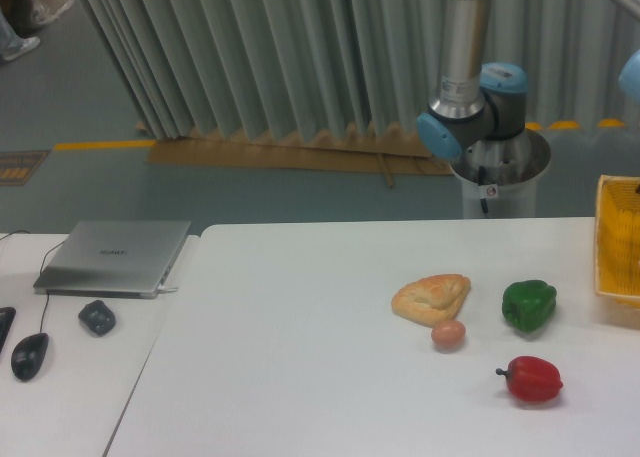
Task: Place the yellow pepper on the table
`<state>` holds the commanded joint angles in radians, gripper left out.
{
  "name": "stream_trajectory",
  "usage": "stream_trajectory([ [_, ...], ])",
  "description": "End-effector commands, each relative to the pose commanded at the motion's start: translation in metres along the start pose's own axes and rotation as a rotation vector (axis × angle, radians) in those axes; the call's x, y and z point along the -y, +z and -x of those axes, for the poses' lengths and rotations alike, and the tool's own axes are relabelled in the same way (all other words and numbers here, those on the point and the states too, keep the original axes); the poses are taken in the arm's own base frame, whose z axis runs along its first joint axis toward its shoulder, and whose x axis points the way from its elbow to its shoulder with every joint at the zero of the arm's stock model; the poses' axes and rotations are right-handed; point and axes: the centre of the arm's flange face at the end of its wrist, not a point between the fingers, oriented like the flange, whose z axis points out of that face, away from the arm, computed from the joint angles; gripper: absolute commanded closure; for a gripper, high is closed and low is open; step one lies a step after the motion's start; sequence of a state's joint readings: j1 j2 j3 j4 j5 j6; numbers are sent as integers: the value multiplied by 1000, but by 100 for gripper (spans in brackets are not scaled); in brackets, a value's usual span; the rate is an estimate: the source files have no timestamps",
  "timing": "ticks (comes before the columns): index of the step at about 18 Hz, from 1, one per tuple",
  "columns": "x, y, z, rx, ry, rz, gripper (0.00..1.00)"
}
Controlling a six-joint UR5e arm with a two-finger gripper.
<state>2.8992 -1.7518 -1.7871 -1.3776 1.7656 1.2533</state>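
White table (300, 357), bread roll (432, 297) touching a small egg (448, 334), green pepper (529, 305), red pepper (532, 379) nearer, yellow basket (620, 239) at right edge, arm base (480, 117) behind, closed laptop (113, 257) and mouse (29, 355) on side desk (70, 397).
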Motion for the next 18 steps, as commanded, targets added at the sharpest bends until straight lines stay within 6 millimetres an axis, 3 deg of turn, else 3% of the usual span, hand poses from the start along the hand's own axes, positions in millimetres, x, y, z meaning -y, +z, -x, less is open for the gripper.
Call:
stream_trajectory([
  [5, 0, 3, 2, 8, -2, -3, 0],
  [12, 6, 24, -2, 28, -7, -4, 0],
  [14, 4, 21, -1, 42, -7, 21, 0],
  [15, 5, 24, -2, 37, -9, 23, 14],
  [17, 3, 25, -1, 34, 1, 25, 20],
  [18, 3, 25, -1, 35, 1, 26, 31],
])
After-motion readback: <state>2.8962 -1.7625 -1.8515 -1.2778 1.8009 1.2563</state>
